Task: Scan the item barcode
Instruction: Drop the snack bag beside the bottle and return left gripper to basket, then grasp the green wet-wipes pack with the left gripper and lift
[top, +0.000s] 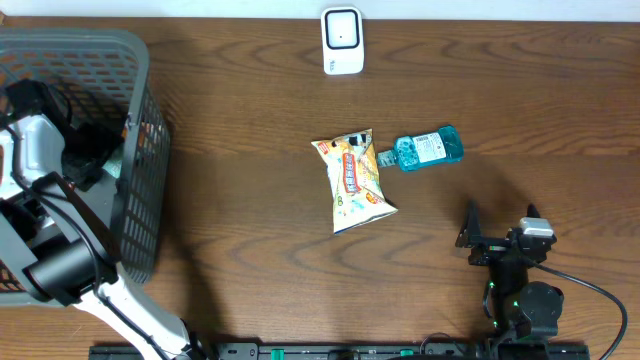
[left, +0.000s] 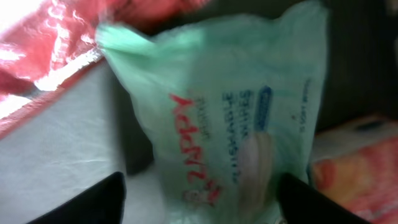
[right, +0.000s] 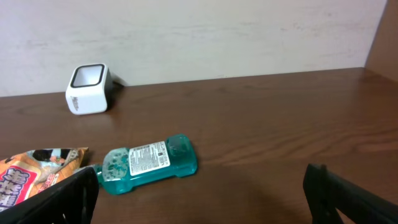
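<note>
Pale green packet is lying straight ahead of the left end effector in the left wrist view, long axis pointing away, fingers standing wide on either side, not yet gripping. Overhead, the left arm is hanging inside the grey basket, well apart from the white scanner across the bench. In the right wrist view the right end effector is sitting fully open, empty, facing the scanner

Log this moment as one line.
left gripper: open, straddling green pack in basket | right gripper: open, empty | snack bag, mouthwash bottle: on table | scanner: no item
</note>
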